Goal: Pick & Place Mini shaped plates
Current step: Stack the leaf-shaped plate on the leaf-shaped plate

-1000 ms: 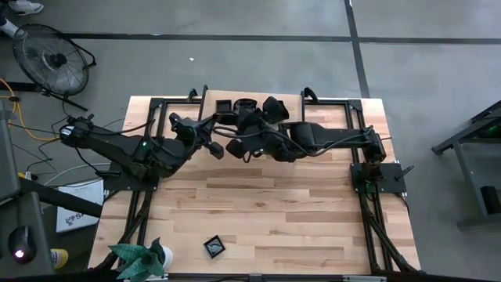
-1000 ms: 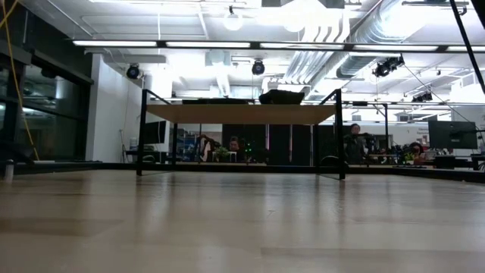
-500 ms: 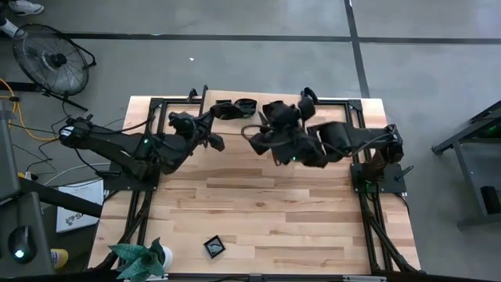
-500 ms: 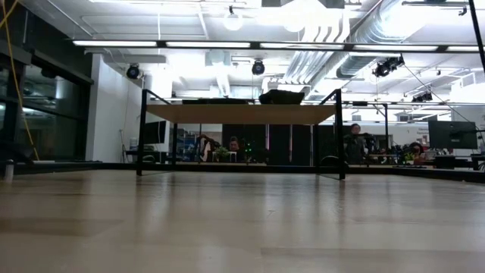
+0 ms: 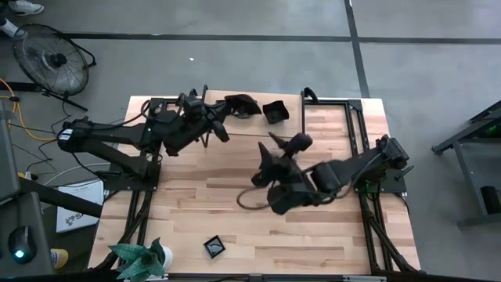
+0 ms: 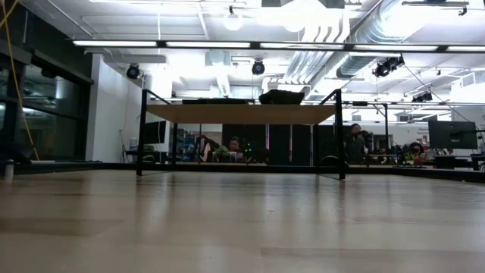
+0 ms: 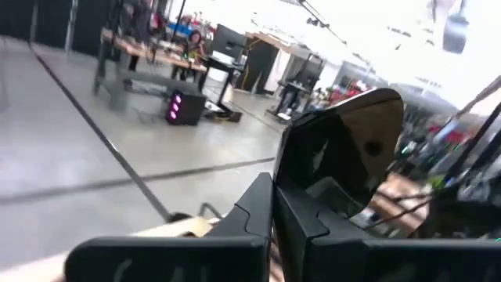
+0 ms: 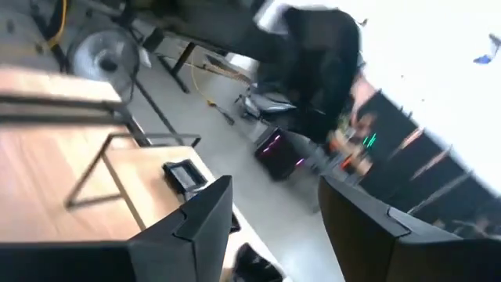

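Note:
My left gripper (image 5: 225, 116) is at the table's far edge, left of the middle, shut on a glossy black mini plate (image 5: 243, 103). In the left wrist view the plate (image 7: 344, 149) stands up past my left gripper (image 7: 272, 192). A second black plate (image 5: 275, 111) lies on the far edge just to its right. A small square black plate (image 5: 214, 247) lies near the near edge. My right gripper (image 5: 272, 157) is over the middle of the table, open and touching nothing; the right wrist view shows my right gripper (image 8: 274, 215) with a wide gap. My left gripper pinches the black plate by its lower rim (image 7: 293, 184) between the two fingers (image 7: 254, 207). The plate stands on edge beyond the fingertips, tilted, with its shiny face toward the wrist camera. Whether it touches the table, I cannot tell.
A green plant (image 5: 141, 258) in a pot stands at the near left corner. Black frame rails (image 5: 356, 133) run along the table's sides and far edge. A loose dark cable (image 5: 250, 202) loops under the right arm. Bare wood (image 5: 258, 235) lies between the arms and the near edge.
The right arm has swung away from the plates at the far edge toward the table's middle and near side. The left gripper has moved toward the far edge, carrying a plate with it. More than one plate stays at the far edge.

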`<state>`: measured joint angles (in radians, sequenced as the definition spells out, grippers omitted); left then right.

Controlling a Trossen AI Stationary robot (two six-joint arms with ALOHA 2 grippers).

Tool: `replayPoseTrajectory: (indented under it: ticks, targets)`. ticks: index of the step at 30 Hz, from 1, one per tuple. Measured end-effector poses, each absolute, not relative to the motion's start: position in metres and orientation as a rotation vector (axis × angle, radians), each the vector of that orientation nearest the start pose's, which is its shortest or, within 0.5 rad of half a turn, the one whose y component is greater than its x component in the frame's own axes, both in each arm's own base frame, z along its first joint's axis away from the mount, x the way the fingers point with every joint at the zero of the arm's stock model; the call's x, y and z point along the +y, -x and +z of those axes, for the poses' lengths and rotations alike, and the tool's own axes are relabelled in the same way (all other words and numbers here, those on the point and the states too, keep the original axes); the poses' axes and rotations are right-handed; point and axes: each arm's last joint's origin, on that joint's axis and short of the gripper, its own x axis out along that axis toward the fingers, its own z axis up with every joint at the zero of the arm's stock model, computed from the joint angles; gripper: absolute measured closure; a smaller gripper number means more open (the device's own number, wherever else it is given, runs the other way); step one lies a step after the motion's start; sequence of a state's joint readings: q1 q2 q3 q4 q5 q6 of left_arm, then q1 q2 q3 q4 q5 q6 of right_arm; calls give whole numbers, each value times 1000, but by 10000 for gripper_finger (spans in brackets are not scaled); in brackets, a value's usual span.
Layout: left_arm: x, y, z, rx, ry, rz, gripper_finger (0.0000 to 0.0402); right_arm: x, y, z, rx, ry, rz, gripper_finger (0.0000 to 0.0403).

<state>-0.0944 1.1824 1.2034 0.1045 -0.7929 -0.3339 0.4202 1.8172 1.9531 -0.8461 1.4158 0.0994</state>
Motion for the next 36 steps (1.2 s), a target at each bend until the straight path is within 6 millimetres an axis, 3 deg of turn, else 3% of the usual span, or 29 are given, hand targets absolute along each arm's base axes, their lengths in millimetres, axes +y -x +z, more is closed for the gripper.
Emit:
replayPoseTrajectory:
  ticks: [5,12,36]
  targets:
    - [0,-253,424,-276,544,605,401,134,-366,394,525,781,-881,226]
    - [-1,-254,413,-210,647,600,401,113,-385,385,684,1079,-857,243]
    - [-2,-255,409,-171,674,579,401,71,-397,384,847,1261,-820,271]
